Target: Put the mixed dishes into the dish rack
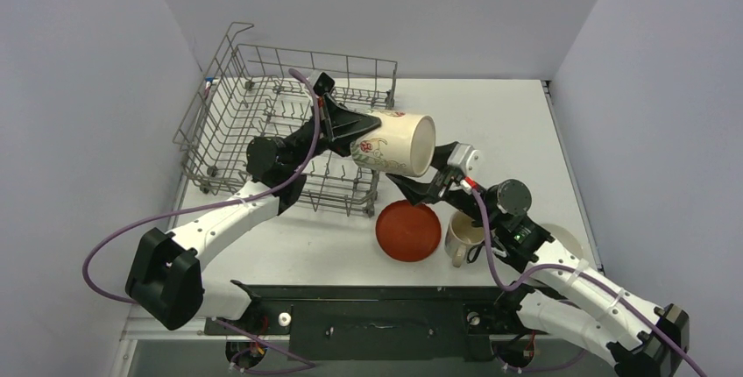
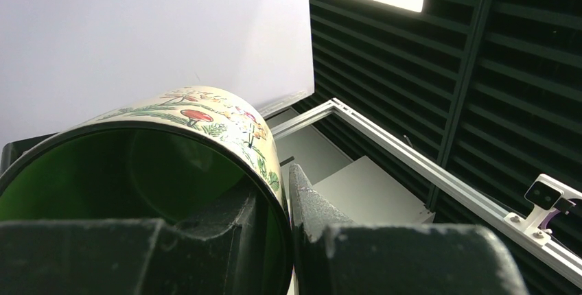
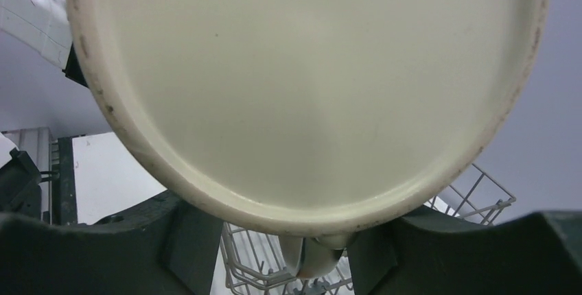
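My left jaws clamp the rim of the floral green-lined ceramic mug [image 1: 396, 142]; right jaws straddle its base, grip unclear.

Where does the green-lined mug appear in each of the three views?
Top external: green-lined mug at centre, sideways in the air, by the dish rack's right edge, in the left gripper.
Left wrist: lower left, green inside facing the camera, jaws pinching its wall.
Right wrist: its cream base fills the frame.
Shared landmark: the rack's wire, top and right-wrist views only.
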